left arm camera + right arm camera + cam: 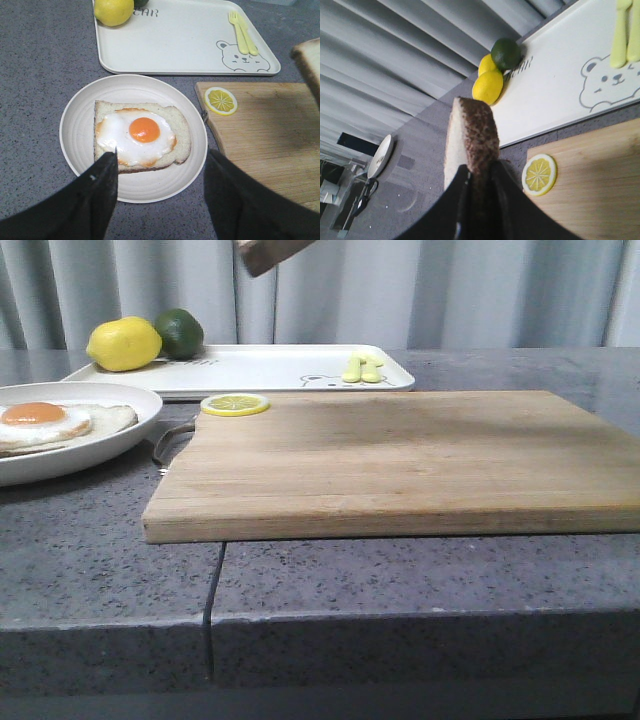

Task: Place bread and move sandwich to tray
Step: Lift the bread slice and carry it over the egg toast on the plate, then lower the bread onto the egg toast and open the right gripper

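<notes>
Printed in grey capitals on the white tray (175, 45), beside the lemon (113, 10): letters "EAR", the start hidden by the fruit. In the right wrist view the same lettering too blurred to read.

Cutting board (400, 460): pale matt wood, grain visible. Counter (100, 560): speckled grey stone. Tray (180, 45) and plate (75, 135): smooth white, faint sheen. Bread (475, 137) crust: rough, brown.
</notes>
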